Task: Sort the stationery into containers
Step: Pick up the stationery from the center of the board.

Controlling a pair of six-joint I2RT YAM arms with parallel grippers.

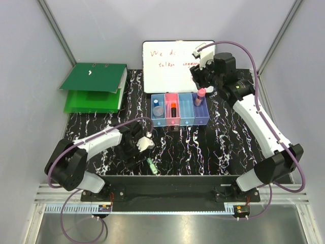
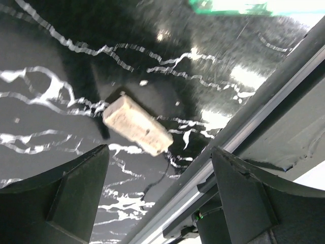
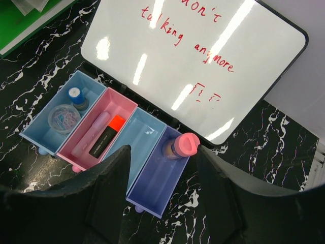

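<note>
Left jaws: released, fingertips spread wide, held low, near-left of the row of four joined translucent plastic bins.
Small grey-white block: laid on the black marbled surface ahead of those fingertips, untouched.
Pink-capped tube: leaned in the row's purple right-end bin.
Right jaws: parted, fingertips held above that end, nothing clasped.

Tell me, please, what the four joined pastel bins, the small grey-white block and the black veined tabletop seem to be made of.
Four joined pastel bins: likely translucent plastic, smooth, thin moulded walls with a soft sheen.
Small grey-white block: matte and speckled, perhaps an eraser's rubber; blur leaves it open.
Black veined tabletop: glossy marble-look surface mirroring lights, possibly printed laminate rather than stone.
</note>
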